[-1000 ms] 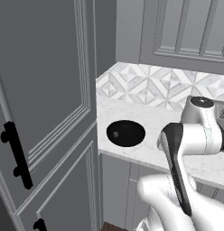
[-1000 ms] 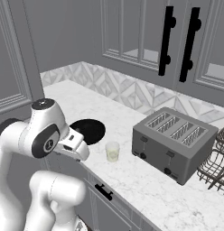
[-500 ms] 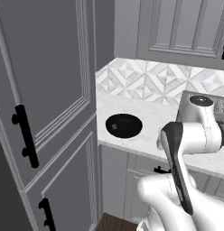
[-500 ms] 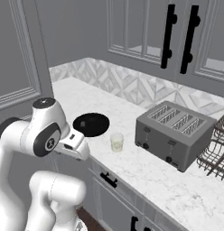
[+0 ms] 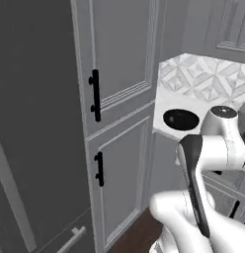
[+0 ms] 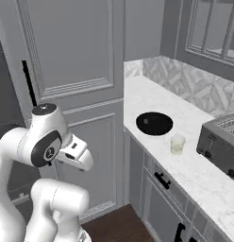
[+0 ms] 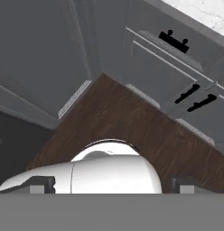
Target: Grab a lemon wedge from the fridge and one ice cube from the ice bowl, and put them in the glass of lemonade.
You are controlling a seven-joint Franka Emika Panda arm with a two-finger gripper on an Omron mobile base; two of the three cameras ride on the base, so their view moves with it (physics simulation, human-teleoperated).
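While my base faces this corner of the kitchen, I judge the step in hand to be reaching the fridge (image 5: 30, 148), the dark grey mass at the far left of the left base view, with what looks like a grey bar handle low on it. To do it well I would square up to that dark door first, so my arm has room to swing toward the handle without brushing the panelled cabinet (image 5: 122, 113) just right of it, whose black handles (image 5: 95, 95) are not my target. Right of the cabinet the marble counter (image 6: 185, 165) begins; on it sits the ice bowl (image 6: 154, 123), and just beyond that to the right, close but apart, the glass of lemonade (image 6: 177, 144), then the toaster (image 6: 221, 146) at the right edge. My claw (image 7: 109, 185) hangs tucked low, pointing down at the wooden floor (image 7: 132, 131), its fingers spread fully wide with nothing between them. The lemon wedge I cannot see; presumably it lies behind the fridge door.
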